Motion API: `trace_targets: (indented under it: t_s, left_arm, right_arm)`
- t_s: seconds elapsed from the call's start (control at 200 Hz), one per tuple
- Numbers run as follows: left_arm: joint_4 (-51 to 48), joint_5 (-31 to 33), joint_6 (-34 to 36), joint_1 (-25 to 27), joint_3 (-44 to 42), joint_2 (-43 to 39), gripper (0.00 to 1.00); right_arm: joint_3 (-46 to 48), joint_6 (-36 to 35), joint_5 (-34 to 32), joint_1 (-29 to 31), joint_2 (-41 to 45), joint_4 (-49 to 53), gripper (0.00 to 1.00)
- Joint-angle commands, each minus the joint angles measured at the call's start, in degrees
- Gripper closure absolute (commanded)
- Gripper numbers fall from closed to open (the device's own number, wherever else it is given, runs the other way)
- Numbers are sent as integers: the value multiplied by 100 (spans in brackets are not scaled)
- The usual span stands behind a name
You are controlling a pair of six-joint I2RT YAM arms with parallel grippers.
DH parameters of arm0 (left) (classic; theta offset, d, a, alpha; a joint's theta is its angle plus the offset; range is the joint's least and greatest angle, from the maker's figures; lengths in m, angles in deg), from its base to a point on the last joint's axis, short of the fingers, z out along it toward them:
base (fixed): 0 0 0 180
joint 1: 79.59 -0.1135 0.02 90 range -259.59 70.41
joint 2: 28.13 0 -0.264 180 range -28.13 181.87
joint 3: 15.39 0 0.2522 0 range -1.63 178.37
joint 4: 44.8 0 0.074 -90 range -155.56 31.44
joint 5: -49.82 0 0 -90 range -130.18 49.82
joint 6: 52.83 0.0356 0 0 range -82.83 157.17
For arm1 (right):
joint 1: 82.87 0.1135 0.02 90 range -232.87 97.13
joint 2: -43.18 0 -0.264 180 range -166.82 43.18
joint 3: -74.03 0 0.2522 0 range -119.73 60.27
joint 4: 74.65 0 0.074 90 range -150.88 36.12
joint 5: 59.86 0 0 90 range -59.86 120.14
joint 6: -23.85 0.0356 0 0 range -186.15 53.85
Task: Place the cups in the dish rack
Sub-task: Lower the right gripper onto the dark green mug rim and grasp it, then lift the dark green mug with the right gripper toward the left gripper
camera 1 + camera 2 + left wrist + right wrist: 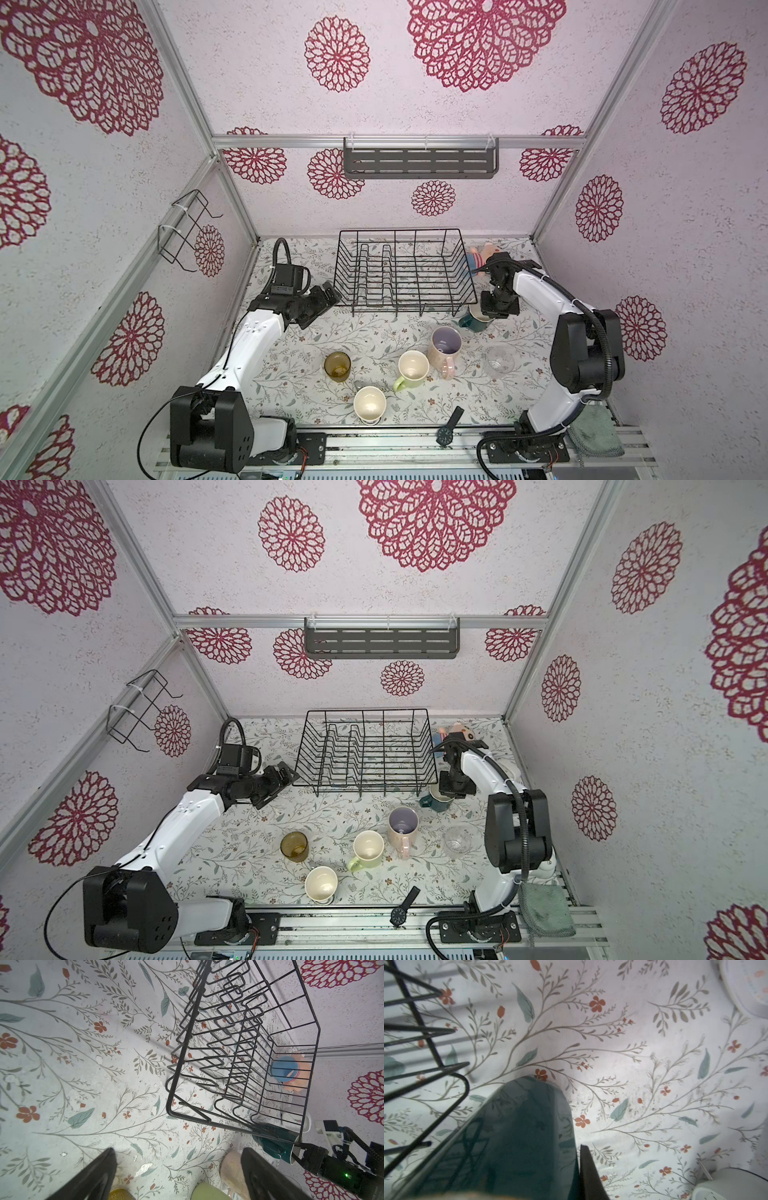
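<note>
Beside the dish rack's (405, 272) front right corner, my right hand (498, 309) is closed on the rim of the dark teal mug (473, 322). One finger (589, 1176) presses the outside of its wall in the right wrist view; I take the other to be inside the mug, out of sight. The mug is upright and, as far as I can tell, on the tabletop (374, 332), nearly touching the rack's corner wires.

My left hand (328, 296) hangs by the rack's front left corner, fingers (261, 1176) spread wide, holding nothing.

I judge the job barely begun. The rack is empty: only its plate-divider loops stand inside, and no cup has gone in. The teal mug is the first in hand, not yet lifted clear.

I count six cups, all outside the rack. Besides the teal mug, there is one tall pearly pink mug (444, 347) in the middle of the tabletop, one pale yellow-green mug (412, 369) just beside it, one amber glass tumbler (337, 365) toward the left, one cream-lined cup (369, 405) at the front edge, and one clear glass (500, 360) toward the right edge. There is one rack, and I have two hands. So five cups wait untouched, and all six are left to load.
</note>
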Motion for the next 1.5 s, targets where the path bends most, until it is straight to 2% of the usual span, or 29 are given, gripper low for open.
trace_targets:
  t_s: [0.0, 0.195, 0.32, 0.636, 0.756, 0.881, 0.971, 1.046, 1.151, 1.241, 1.321, 1.391, 1.491]
  left_arm:
    - [-32, -44, 58, 53, 211, 74, 2]
    - [49, 33, 84, 57, 216, 33, 2]
    - [-298, 39, 178, 48, 456, 105, 3]
    - [840, -1173, -429, 99, 164, -150, 2]
    - [1308, -1735, -758, 114, 204, -303, 2]
    - [2046, -2246, -1096, 224, 193, -533, 3]
    - [3054, -2943, -1503, 331, 97, -548, 3]
    - [3372, -3358, -1669, 444, 165, -453, 2]
    - [3898, -3755, -1874, 633, 134, -286, 2]
    - [4502, -4056, -2382, 838, 135, -74, 2]
    - [4500, -4175, -2667, 1090, 281, 138, 0]
    - [4668, -4320, -2832, 1315, 396, 348, 0]
    - [5041, -4423, -3158, 1538, 525, 533, 2]
  right_arm:
    - [-110, -10, -693, -75, 440, 566, 98]
    - [9, 45, -988, -177, 642, 609, 100]
    - [25, 116, -1016, -192, 889, 451, 100]
    - [338, 203, -505, -185, 2465, -1112, 100]
    - [1002, 310, 271, -183, 3293, -2532, 100]
    - [2182, 243, 1744, -163, 4015, -4796, 100]
    - [2711, 650, 2534, -119, 4223, -6300, 100]
    - [2861, 1022, 3195, -96, 4171, -7203, 100]
    - [2929, 1567, 4062, 41, 3881, -8150, 100]
    - [2878, 1914, 4616, 328, 3576, -8734, 100]
    - [2860, 2110, 5047, 629, 3342, -9317, 100]
    - [2763, 1992, 5394, 938, 3191, -9538, 100]
    - [2503, 1382, 5566, 1363, 3068, -9070, 100]
